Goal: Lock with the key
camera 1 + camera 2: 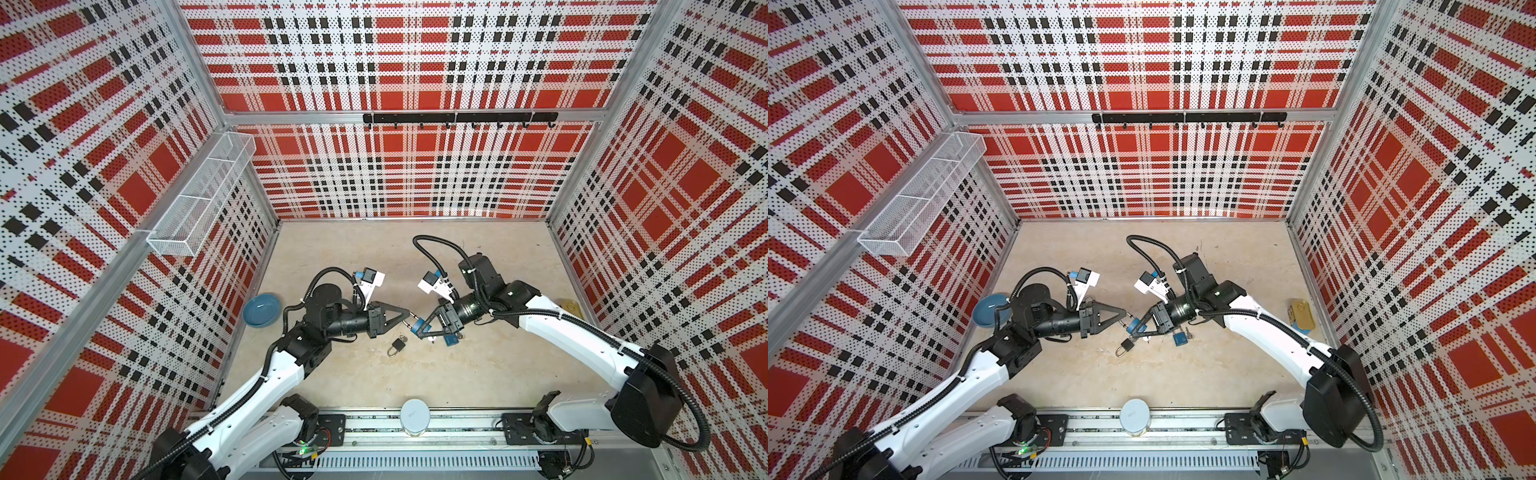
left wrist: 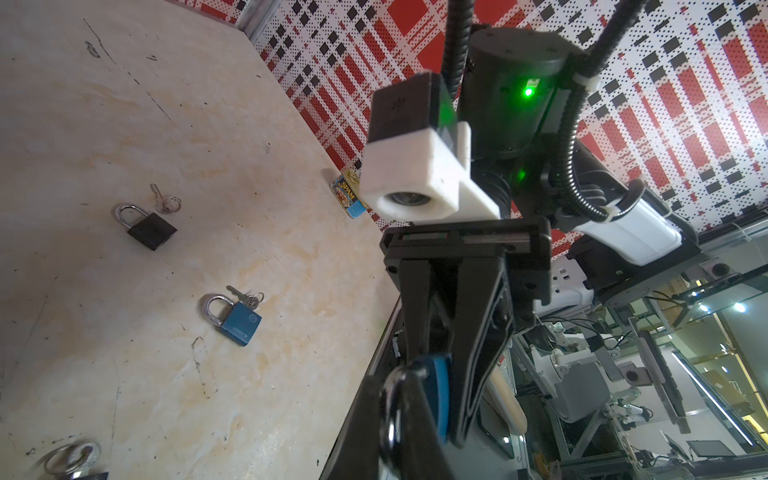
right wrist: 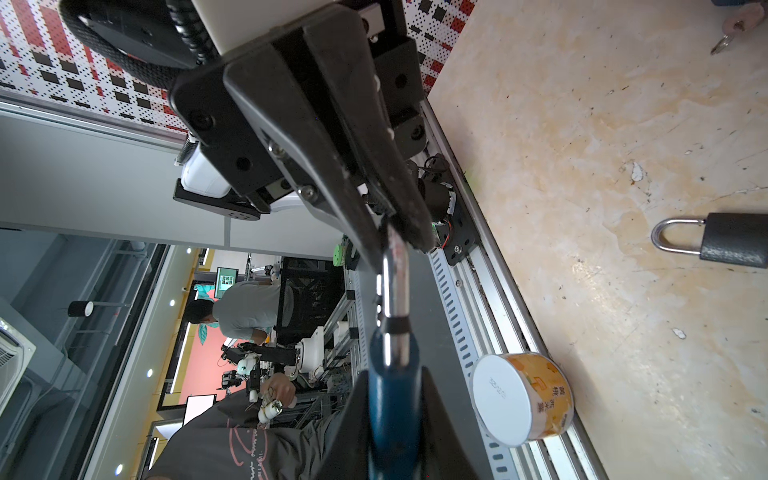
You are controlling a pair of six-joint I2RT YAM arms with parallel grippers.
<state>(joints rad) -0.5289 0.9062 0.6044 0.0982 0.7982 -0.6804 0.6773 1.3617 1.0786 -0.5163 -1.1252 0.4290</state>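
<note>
Holding blue padlock (image 3: 390, 399) above tabletop (image 1: 478, 374): right gripper (image 1: 418, 328) fingers clenched on body, left gripper (image 3: 395, 232) fingers pinching shackle (image 3: 395, 291). Keep both coaxial, press shackle straight home, no twisting. Can't see its key.

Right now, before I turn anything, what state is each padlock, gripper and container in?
Held blue metal padlock: clamped between both grippers; latch unclear.
Left gripper: shut on its steel shackle.
Right gripper: shut on its body.
Black padlock, lying loose: shackle closed.
Second blue padlock, lying loose: shackle closed.
Round blue bowl: upright, empty.
White-lidded can: upright, lid on.
</note>
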